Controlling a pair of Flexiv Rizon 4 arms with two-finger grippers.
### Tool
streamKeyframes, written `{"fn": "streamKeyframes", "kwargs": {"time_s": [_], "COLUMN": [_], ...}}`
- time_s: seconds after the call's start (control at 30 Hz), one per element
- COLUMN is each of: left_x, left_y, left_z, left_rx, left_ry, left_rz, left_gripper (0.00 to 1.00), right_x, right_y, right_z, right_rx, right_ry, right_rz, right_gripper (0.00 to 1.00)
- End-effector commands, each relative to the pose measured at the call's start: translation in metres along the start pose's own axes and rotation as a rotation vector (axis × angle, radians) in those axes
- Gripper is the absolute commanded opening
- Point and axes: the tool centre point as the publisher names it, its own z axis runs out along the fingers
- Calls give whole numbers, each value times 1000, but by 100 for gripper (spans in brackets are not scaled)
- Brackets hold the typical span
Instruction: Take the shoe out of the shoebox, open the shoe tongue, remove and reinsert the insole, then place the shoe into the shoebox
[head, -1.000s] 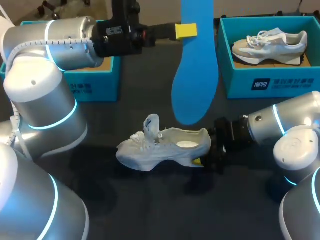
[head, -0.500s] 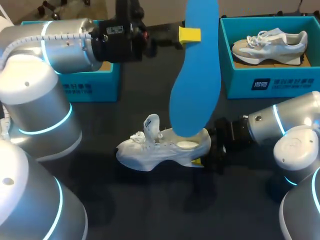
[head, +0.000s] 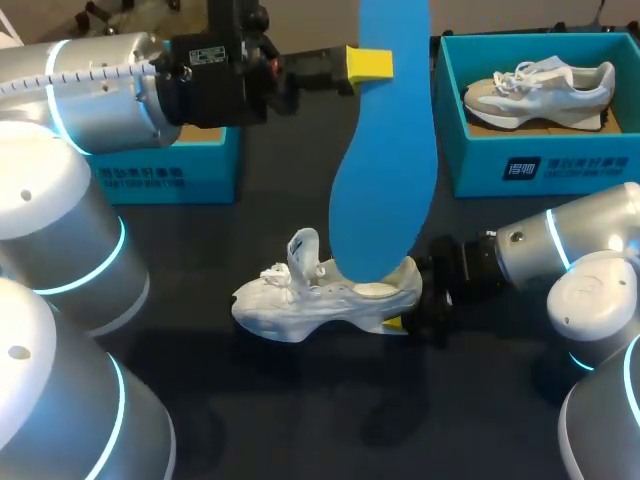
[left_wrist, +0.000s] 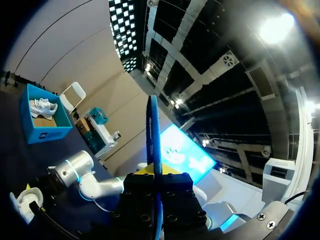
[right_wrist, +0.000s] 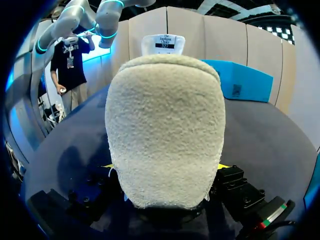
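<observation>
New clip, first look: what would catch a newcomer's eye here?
A long bright blue insole hangs upright over mid-table, pinched by the left hand, its lower end at the mouth of the white sneaker below. The right hand clamps that sneaker's heel. At the far right, a teal shoebox holds a second grey-white sneaker.

Left arm (head: 100, 90) comes in high from the left, wrist level, left gripper (head: 370, 63) clamped on insole (head: 385, 180). Right arm (head: 560, 250) sits low near the table, right gripper (head: 405, 320) pinching shoe (head: 320, 295) at the heel.
</observation>
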Motion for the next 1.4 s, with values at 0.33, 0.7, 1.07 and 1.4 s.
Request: {"fn": "streamKeyframes", "kwargs": {"time_s": [0.33, 0.7, 1.07, 1.4], "left_x": [-2, -2, -2, -2], "left_y": [3, 3, 3, 3], "left_z": [-7, -7, -7, -7], "left_rx": [19, 19, 19, 19], "left_ry": [0, 0, 0, 0], "left_rz": [1, 1, 1, 1], "left_gripper": [0, 0, 0, 0], "right_x": [0, 0, 0, 0], "right_y": [0, 0, 0, 0], "right_z": [1, 1, 1, 1], "right_rx": [3, 3, 3, 3], "right_ry": [-2, -2, -2, -2], "right_rz": [0, 0, 0, 0], "right_gripper": [0, 0, 0, 100]}}
